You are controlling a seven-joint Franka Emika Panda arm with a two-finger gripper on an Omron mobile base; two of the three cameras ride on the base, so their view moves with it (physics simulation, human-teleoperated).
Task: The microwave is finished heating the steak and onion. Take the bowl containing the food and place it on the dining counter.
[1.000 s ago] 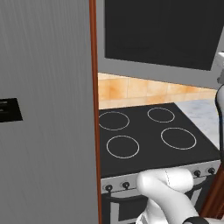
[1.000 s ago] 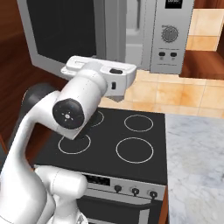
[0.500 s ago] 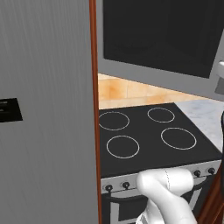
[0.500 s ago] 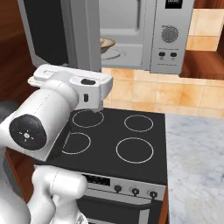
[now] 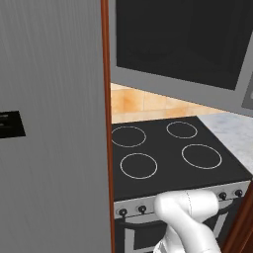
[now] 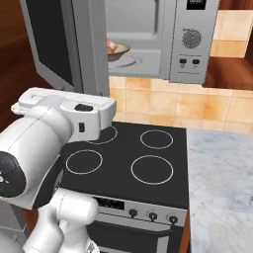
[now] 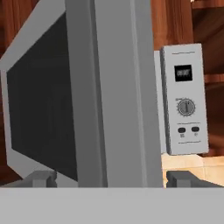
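The microwave point(image 6: 148, 39) hangs above the stove with its door point(image 6: 59, 44) swung wide open to the left. Inside it, the tan bowl point(image 6: 118, 50) sits on the grey floor with the pink steak point(image 6: 111, 46) showing at its left; the door's edge hides the onion. My gripper point(image 7: 111, 179) is open, its two fingertips point(image 7: 41, 178) far apart and holding nothing. It looks at the door's edge point(image 7: 116, 87), dark glass point(image 7: 39, 109) and button panel point(image 7: 183, 100) from a short way off. My white hand point(image 6: 69, 106) hovers below and left of the oven opening.
A black stovetop point(image 6: 133, 158) with several ring burners lies under the microwave. A veined marble counter top point(image 6: 222, 183) adjoins it on the right; I cannot tell whether it is the dining counter. The steel fridge point(image 5: 49, 123) stands close on the left.
The gripper has gone from half closed to wide open. The hand has drawn back down and left, away from the microwave, and the door has swung further open, so more of the interior and the bowl now show.
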